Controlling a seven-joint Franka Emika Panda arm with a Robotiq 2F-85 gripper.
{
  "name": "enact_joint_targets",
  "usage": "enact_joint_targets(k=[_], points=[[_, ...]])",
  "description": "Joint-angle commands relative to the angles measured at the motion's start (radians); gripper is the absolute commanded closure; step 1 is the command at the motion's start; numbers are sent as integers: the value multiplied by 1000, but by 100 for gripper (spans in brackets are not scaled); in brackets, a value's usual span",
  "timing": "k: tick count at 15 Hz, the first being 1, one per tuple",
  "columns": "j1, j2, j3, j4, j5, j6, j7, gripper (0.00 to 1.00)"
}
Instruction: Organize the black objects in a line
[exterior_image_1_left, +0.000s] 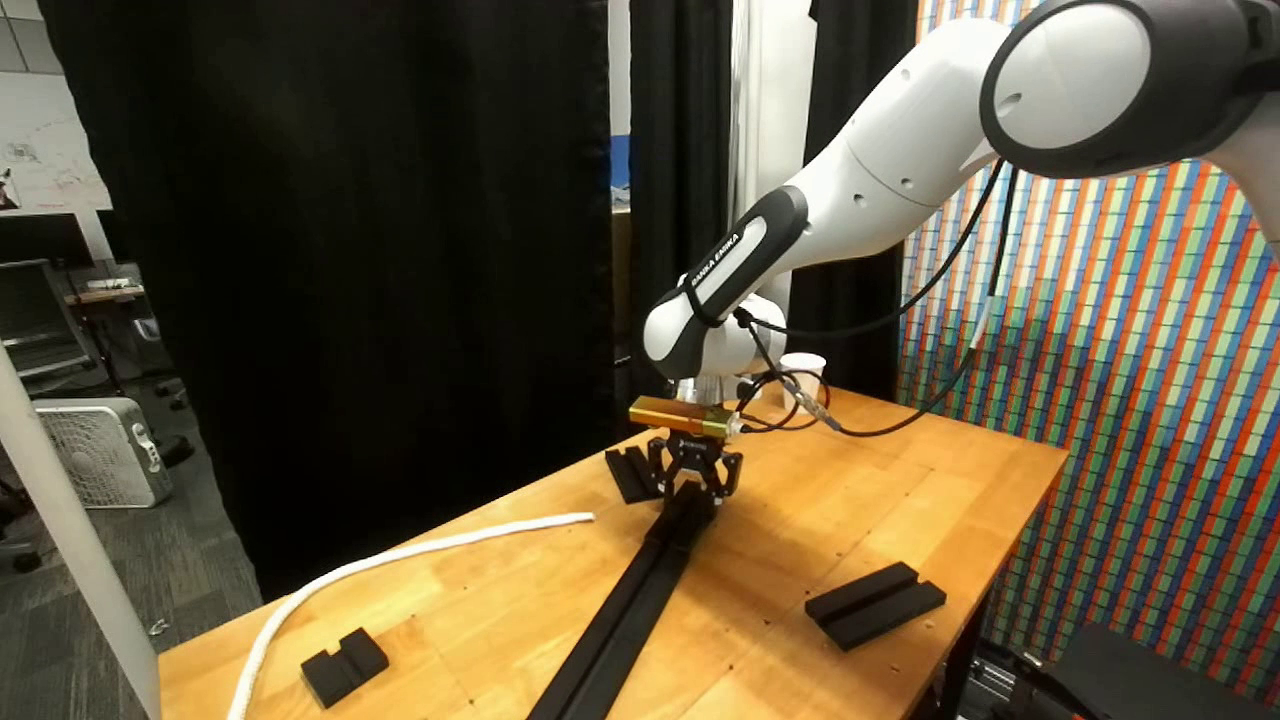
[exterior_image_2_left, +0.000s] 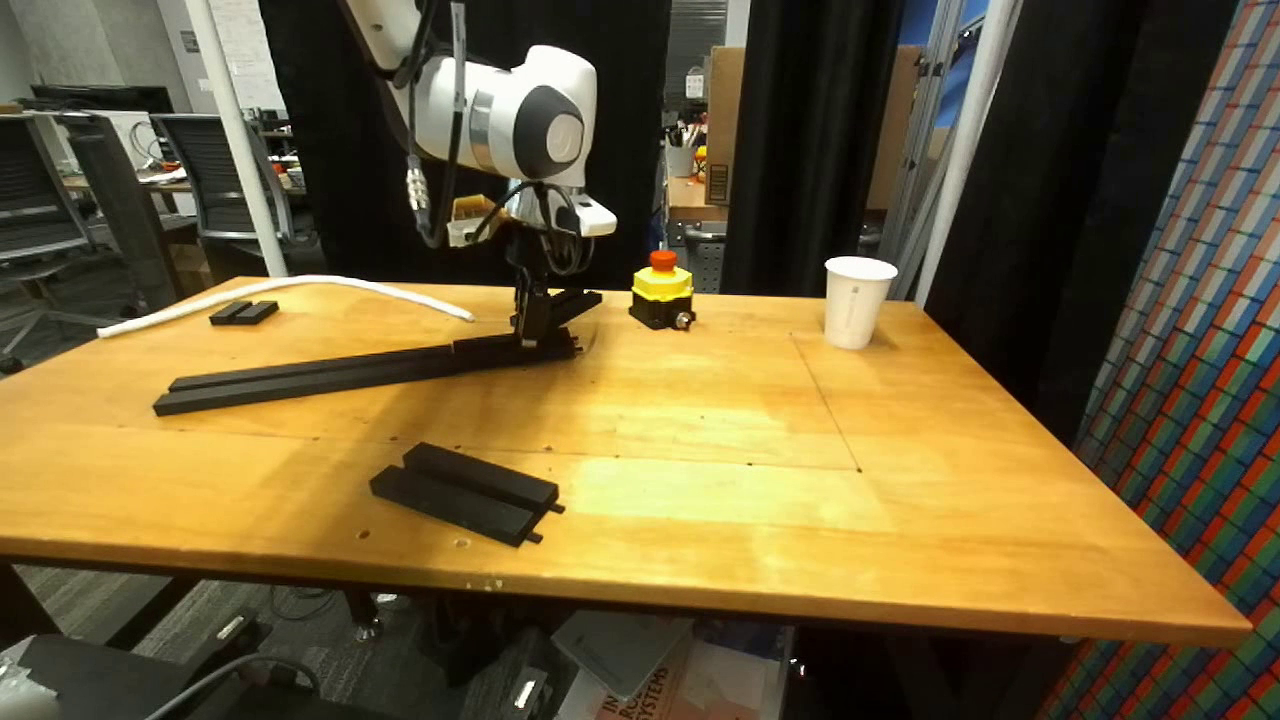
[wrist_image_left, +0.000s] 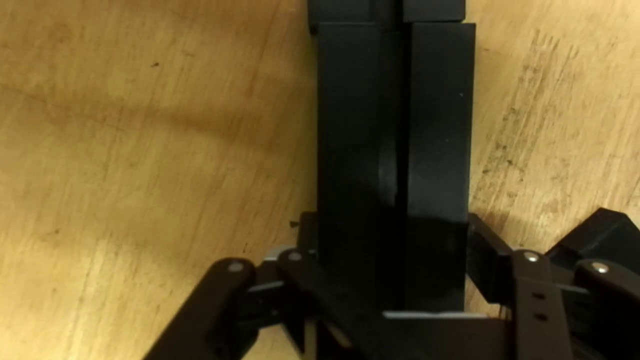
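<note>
Jaws clamped across the gripped block (wrist_image_left: 430, 150), one jaw on each long side. It sits end-on to the strip (exterior_image_2_left: 310, 378), the start of a row along the bench (exterior_image_2_left: 720, 520); seam looks near closed, slight sideways step in the wrist view.

Main risk is release. If the jaws spread unevenly, one side drags the gripped block and the step grows; likely cause, off-centre grip or wrist twist. Lifting before full release would carry the block up or pull the strip askew. Whether the gripped block lies flat is hard to judge here; if not, it drops on opening and lands off line.

The back block (exterior_image_1_left: 632, 474) lies just beside the jaws, toward the bench edge by the curtain (exterior_image_1_left: 350, 250). Wide opening that way could bump it, or press on it and kick the row sideways.

Pushing harder to close the seam: pegs (exterior_image_2_left: 534, 539) on the front block (exterior_image_2_left: 465, 497) suggest ends plug together, so a misaligned shove may ride up or slide the strip away.

Later picks: front block sits askew to the row, near the bench's long edge opposite the curtain; coming in unrotated would pinch corners and spin it, and a stray shove that way could send it off. The small block (exterior_image_1_left: 344, 667), near a curtain-side bench corner, is short, so little to grip; likely slips if caught at one end.
</note>
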Motion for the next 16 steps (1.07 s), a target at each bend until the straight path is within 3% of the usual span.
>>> enact_joint_targets(k=[1,16], points=[[0,23,6,36,40,10,-30,55],[-9,10,17,5,94,32,-188,55]])
